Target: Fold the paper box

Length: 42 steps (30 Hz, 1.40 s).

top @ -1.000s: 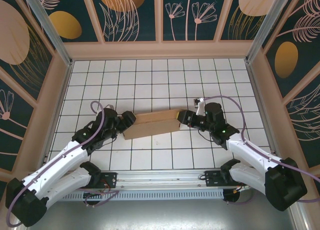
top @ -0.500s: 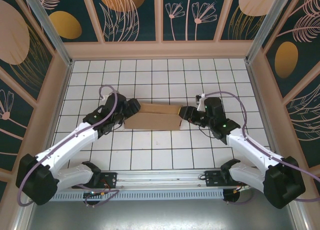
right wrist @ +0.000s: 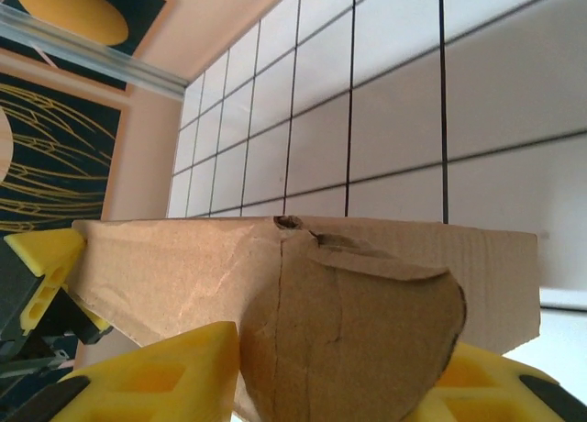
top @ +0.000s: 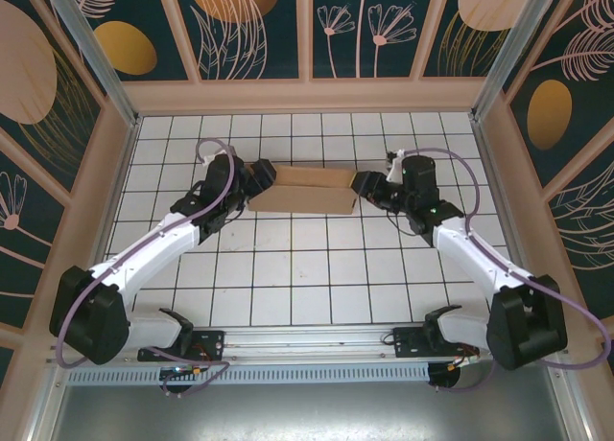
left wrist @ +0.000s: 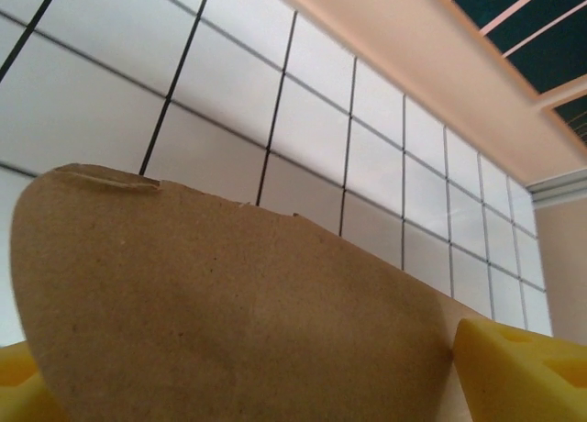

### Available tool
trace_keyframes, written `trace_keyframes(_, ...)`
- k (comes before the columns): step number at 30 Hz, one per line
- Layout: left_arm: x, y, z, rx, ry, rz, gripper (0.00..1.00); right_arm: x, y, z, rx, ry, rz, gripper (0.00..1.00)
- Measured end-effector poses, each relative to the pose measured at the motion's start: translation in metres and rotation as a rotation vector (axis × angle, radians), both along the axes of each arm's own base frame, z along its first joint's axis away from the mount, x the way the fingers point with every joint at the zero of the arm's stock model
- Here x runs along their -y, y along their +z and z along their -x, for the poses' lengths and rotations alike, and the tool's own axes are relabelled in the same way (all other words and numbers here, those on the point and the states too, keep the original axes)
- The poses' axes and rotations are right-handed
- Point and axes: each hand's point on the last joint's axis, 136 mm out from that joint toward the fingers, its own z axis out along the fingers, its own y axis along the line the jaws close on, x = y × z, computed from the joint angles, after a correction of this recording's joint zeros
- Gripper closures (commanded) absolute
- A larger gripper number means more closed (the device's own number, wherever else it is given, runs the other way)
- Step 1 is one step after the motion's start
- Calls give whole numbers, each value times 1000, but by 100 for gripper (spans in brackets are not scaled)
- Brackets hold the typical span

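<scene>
The paper box (top: 302, 190) is held up above the white tiled table (top: 317, 268), in its far half and near the middle, between the two arms. It is plain brown cardboard, matte and fibrous, a long shape that is partly folded, with one panel raised along its far edge.

The left gripper (top: 259, 178) meets the box's left end. From the left wrist, a broad rounded flap (left wrist: 229, 312) with a rough, slightly torn top edge fills the space between the yellow fingers (left wrist: 518, 367), which stand wide apart. Whether they pinch it I cannot tell.

The right gripper (top: 363, 185) is at the right end. From the right wrist, its yellow fingers (right wrist: 156, 372) are closed against both sides of a curved, creased end tab (right wrist: 353, 335), behind which runs a straight-edged panel with wrinkled corrugation.
</scene>
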Motion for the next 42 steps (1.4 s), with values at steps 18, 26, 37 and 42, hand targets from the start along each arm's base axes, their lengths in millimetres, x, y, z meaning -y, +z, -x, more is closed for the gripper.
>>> trace_keyframes(18, 8, -40, -55, 1, 39, 14, 13, 7, -37, -67, -24, -3, 26, 59)
trace_keyframes(26, 11, -39, -56, -2, 37, 40, 1, 5, -34, -69, 3, 22, 22, 37)
trace_keyframes(37, 13, -12, -61, 47, 17, 28, 1, 7, -34, -65, 8, 36, 45, 18)
trace_keyframes(42, 9, 21, -61, 121, 3, -19, 1, 15, -23, -62, 28, 22, 62, 15)
